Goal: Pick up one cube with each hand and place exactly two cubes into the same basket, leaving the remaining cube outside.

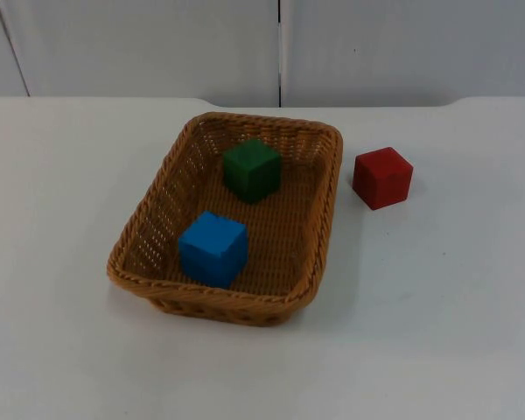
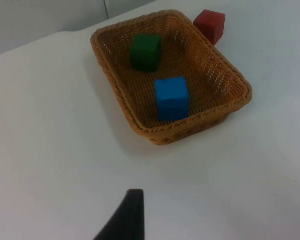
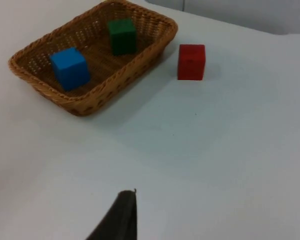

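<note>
Basket (image 1: 328, 197) sits mid-table, wicker, and it has two cubes inside: the green cube (image 1: 252, 171) up at 12 o'clock in the tray, the blue cube (image 1: 213, 248) down at 7 o'clock near the front wall, the pair apart. Outside, at the basket's 2 o'clock, the red cube (image 1: 382, 178) stands on the white table (image 1: 437, 332), just beside the rim, not touching. Left gripper (image 2: 127, 215) waits back over bare table; it is empty, but whether open or closed cannot be told. Right gripper (image 3: 121, 216) likewise, empty, open or closed unreadable
</note>
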`<state>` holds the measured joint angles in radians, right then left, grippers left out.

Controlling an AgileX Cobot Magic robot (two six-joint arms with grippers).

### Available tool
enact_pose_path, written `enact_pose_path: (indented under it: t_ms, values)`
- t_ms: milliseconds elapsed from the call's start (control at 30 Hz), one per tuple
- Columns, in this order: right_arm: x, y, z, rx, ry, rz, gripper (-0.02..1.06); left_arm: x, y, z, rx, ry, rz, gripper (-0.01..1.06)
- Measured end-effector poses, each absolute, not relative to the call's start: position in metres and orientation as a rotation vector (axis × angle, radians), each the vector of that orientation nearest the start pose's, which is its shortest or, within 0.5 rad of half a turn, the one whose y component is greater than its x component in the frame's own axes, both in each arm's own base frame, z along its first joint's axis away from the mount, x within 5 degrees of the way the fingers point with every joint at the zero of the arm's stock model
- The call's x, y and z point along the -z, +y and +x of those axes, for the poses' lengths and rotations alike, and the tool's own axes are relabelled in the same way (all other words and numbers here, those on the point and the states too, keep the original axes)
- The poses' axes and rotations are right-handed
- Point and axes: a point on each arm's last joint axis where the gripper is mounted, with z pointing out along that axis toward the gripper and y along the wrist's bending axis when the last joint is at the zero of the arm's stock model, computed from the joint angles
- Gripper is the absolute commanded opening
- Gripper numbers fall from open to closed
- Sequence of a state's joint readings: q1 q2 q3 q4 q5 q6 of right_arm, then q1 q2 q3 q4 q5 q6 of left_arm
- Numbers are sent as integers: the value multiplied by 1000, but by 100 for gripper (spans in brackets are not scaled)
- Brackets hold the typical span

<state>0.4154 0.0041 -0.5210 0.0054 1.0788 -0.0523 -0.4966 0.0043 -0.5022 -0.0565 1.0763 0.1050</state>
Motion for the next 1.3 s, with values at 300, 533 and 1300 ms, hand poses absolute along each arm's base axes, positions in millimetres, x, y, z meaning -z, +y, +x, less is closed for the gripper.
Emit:
enact_pose_path:
  t_ms: [300,533,1300]
  values:
    - [-282,-1,-7,-118,2027,-289,105,-277,-1,-7,309,1983,618,105]
    - [-282,0,-7,-53,2038,-179,105,-277,-1,-7,309,1983,618,105]
    - [-282,0,-7,-31,2041,-140,105,-277,-2,-7,268,1999,552,105]
